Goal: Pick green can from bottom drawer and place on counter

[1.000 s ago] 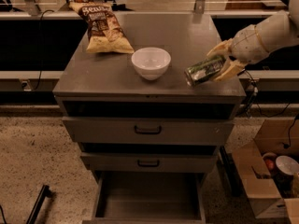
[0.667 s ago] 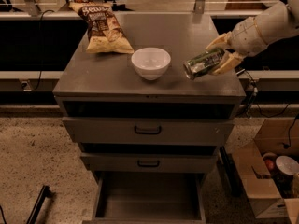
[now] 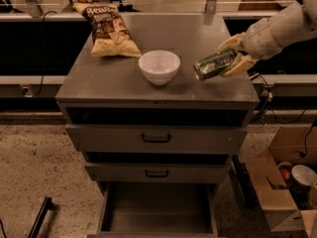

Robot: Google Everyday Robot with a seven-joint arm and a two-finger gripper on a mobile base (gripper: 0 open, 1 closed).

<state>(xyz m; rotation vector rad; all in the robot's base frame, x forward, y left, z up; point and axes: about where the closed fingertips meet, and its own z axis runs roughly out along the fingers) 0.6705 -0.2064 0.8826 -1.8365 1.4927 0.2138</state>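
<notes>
My gripper (image 3: 229, 57) reaches in from the upper right and is opening around the green can (image 3: 214, 64). The can lies tilted on its side in the fingers, just above the right part of the counter (image 3: 124, 78), right of the white bowl (image 3: 159, 67). The bottom drawer (image 3: 157, 213) stands pulled open below, and nothing shows inside it.
A chip bag (image 3: 106, 29) lies at the counter's back left. The two upper drawers with black handles (image 3: 156, 138) sit slightly ajar. A cardboard box (image 3: 287, 187) with items stands on the floor at the right. A dark bar (image 3: 39, 217) lies on the floor at the lower left.
My gripper has carried the green can up and to the left, further over the counter and closer to the white bowl.
</notes>
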